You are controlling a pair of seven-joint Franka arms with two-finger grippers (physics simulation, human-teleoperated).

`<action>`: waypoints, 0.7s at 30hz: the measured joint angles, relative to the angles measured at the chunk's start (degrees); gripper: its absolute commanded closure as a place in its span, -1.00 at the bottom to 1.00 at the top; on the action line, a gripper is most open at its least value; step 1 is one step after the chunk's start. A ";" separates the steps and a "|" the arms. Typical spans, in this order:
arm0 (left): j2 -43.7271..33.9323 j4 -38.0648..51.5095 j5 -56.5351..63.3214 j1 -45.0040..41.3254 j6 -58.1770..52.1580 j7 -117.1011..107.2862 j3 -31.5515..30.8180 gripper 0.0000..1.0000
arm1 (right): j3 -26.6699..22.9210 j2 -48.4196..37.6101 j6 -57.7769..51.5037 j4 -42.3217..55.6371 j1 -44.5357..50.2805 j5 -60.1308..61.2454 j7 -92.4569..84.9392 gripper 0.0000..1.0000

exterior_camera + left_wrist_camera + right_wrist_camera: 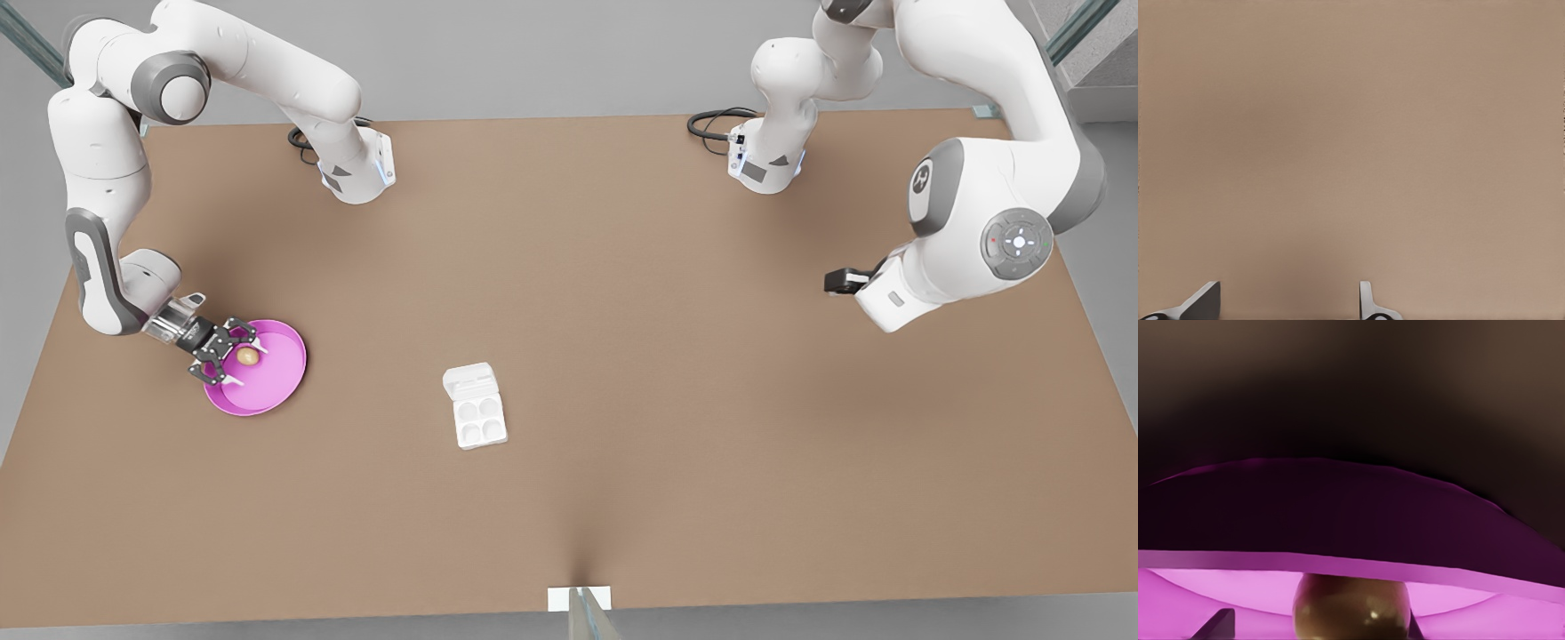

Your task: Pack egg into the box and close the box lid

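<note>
Pickup stage of an egg-packing job on a wide brown surface (622, 311), seen from above.

At the front view's left: round pink plate (289, 373) with a shallow rim, carrying the small smooth tan-beige egg (247, 356) near its middle. Right gripper (240, 360) reaching low over the plate's left side, jaws parted and straddling the egg, one fingertip on each side. Judged from the right wrist view: one fingertip very close to the shell, the other a little apart, nothing clamped yet.

Near the centre of the surface, well apart from the plate: small white rectangular egg carton (476, 406), four round cups in a two-by-two grid, all empty. White hinged lid (468, 380) folded back flat on the far side of the cups.

At the front view's right: left gripper (1286, 303) waiting above bare surface, jaws spread, holding nothing.

Advice for the step in hand, as a judgement:
- Centre the jaws on the egg's widest part before closing, so as not to nudge it sideways and set it rolling across the plate.
- Close slowly and lightly; smooth, rounded shell, likely to squirt out under a hard or off-centre squeeze.
- Lift straight up clear of the plate's rim before travelling right toward the carton.
</note>
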 measured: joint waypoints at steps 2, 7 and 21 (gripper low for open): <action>0.00 0.00 0.01 0.05 0.00 0.09 0.00 -1.00 | 0.00 0.33 0.17 0.00 -0.05 -0.52 -0.07 -0.52; 0.00 0.76 0.00 -0.15 -0.09 -0.09 -0.09 -1.00 | -0.17 0.15 -0.16 0.00 -0.14 -1.60 -0.80 -0.49; -0.09 0.79 0.02 -0.17 -0.18 -0.09 -0.09 -1.00 | -1.18 0.20 -2.47 -0.69 -0.92 -1.50 -5.13 0.57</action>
